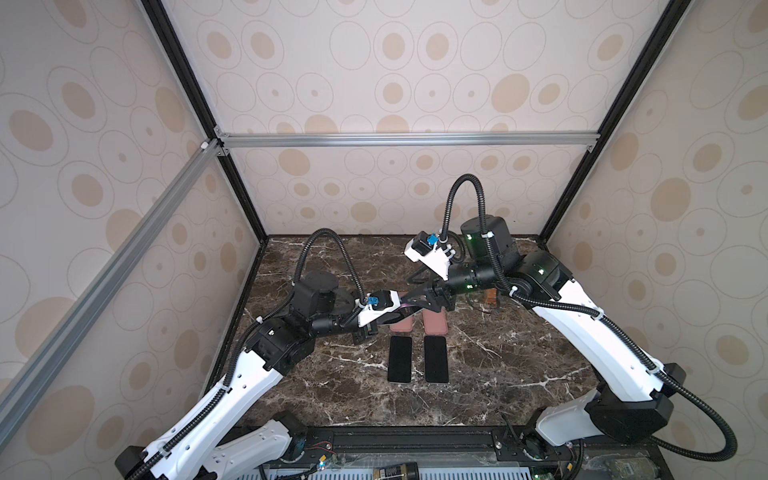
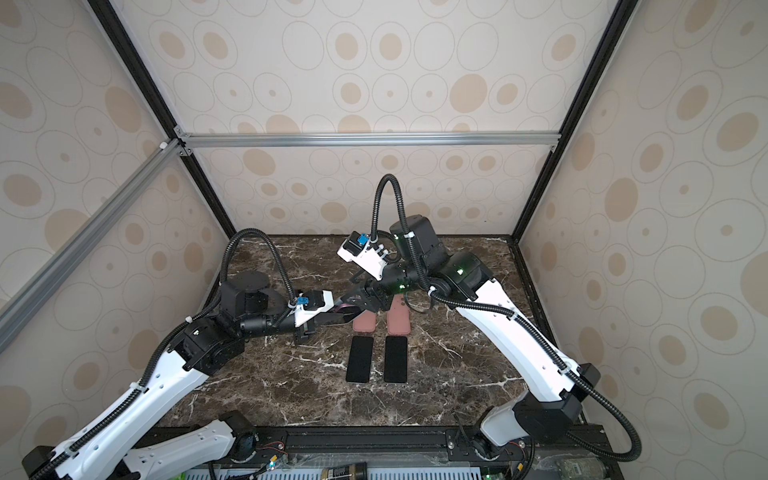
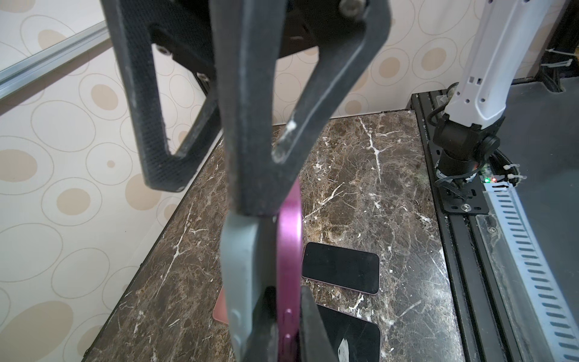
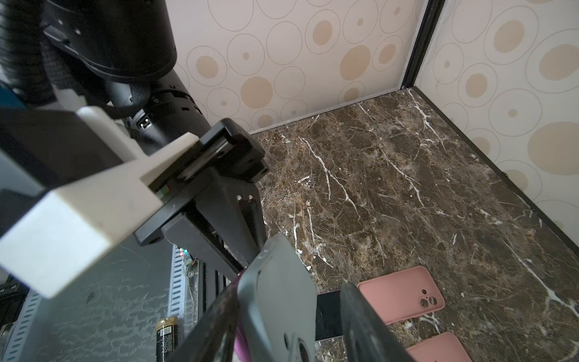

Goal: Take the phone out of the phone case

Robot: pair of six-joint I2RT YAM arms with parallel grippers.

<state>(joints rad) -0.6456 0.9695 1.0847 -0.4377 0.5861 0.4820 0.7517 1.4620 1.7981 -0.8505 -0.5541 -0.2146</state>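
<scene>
A purple phone (image 3: pixel 289 250) in a grey phone case (image 3: pixel 241 266) is held edge-up above the table's middle. My left gripper (image 3: pixel 286 301) is shut on the phone's lower part. The case stands away from the phone on one side, with a dark gap between them. My right gripper (image 4: pixel 289 285) reaches in from the opposite side. Its jaws straddle the grey case (image 4: pixel 279 304): one finger (image 4: pixel 213 326) lies against the phone and case, the other finger (image 4: pixel 363 326) stands apart. In both top views the grippers meet at the phone (image 1: pixel 405 308) (image 2: pixel 347 307).
Two pink empty cases (image 1: pixel 401 325) (image 1: pixel 435 323) and two black phones (image 1: pixel 400 359) (image 1: pixel 436 359) lie face-up on the marble table (image 1: pixel 498 374) under the grippers. A small brown object (image 1: pixel 492 296) sits behind the right arm. Walls enclose three sides.
</scene>
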